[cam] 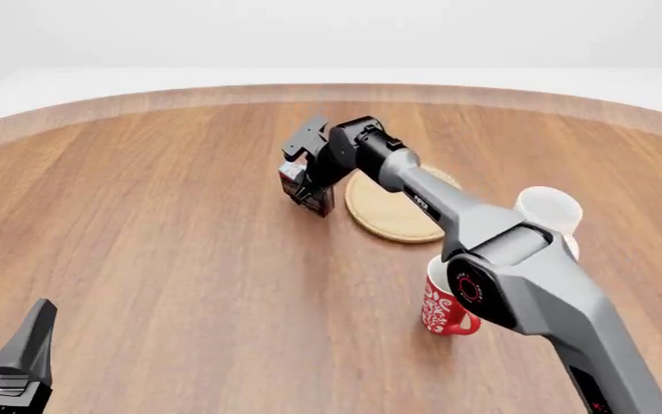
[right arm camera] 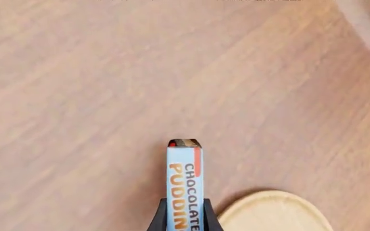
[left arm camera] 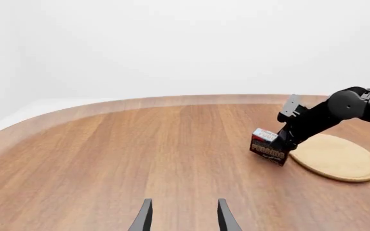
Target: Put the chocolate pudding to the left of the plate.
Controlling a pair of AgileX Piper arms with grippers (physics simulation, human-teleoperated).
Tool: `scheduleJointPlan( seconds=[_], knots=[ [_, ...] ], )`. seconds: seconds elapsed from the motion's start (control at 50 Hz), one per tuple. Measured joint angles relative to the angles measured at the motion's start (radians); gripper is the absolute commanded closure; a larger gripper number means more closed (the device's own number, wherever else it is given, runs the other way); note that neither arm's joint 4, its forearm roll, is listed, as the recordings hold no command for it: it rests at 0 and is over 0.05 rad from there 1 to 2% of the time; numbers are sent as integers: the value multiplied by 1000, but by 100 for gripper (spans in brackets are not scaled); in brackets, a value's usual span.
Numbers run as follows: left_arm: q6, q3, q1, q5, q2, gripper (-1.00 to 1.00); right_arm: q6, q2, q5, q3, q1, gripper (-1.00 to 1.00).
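Note:
The chocolate pudding [cam: 307, 191], a small dark brown carton with a light blue band, is tilted right beside the left rim of the light-wood plate [cam: 396, 216]. My right gripper [cam: 311, 183] is shut on the carton's narrow sides. In the right wrist view the blue lettered edge of the pudding [right arm camera: 185, 180] sticks out past the fingers, with the plate [right arm camera: 276, 214] just beside it. Whether the carton touches the table I cannot tell. The left wrist view shows the pudding [left arm camera: 267, 147] and plate [left arm camera: 336, 158] far off. My left gripper [left arm camera: 183, 217] is open with nothing in it.
A red patterned mug [cam: 440, 309] stands close to my right arm, partly hidden by it. A white mug [cam: 547, 212] stands to the right of the plate. The wooden table [cam: 170, 233] curves away at its far edge.

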Motion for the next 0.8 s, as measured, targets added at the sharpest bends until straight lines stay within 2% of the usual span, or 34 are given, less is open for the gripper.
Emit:
scheduleJointPlan(
  seconds=[0.16, 0.36, 0.8],
  knots=[
    [0, 0, 0, 0, 0, -100, 2, 11, 2, 5, -7, -100],
    [0, 0, 0, 0, 0, -100, 3, -19, -26, 69, -15, -100],
    [0, 0, 0, 0, 0, -100, 21, -256, -168, 400, -19, -100]
  ],
)
